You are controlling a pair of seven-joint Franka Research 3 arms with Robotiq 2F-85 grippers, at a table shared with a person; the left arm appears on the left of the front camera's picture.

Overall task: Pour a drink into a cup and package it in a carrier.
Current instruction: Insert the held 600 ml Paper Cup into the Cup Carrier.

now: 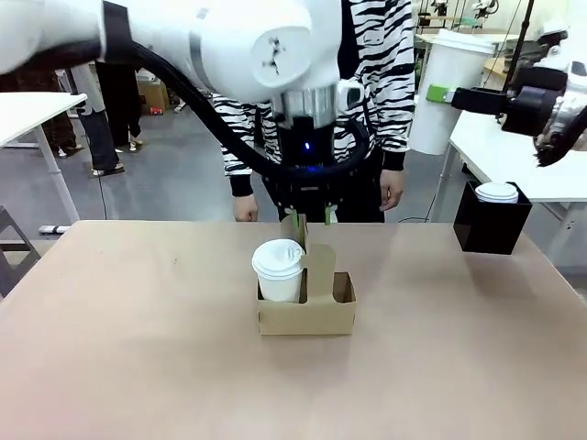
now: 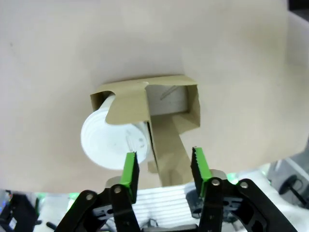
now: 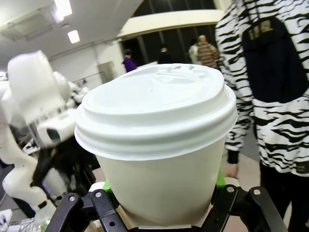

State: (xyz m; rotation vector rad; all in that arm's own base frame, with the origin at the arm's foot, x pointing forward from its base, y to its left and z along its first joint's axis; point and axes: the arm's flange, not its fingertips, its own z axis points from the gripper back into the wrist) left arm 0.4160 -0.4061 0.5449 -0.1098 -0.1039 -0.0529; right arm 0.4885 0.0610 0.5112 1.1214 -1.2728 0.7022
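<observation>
Above the carrier [image 1: 307, 319] handle, left gripper [image 2: 164, 154] spread wide; right gripper [image 3: 164, 186] tight around a lidded cup [image 3: 159, 125].

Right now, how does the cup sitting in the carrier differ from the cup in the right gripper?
The cup in the carrier sits on the table, in the left slot of the carrier. The held cup is clamped in the right gripper. The cup in the carrier is free of any grip, with the open left gripper straddling the handle beside it, while the held cup is squeezed between green pads. Both are white paper cups with white lids.
</observation>
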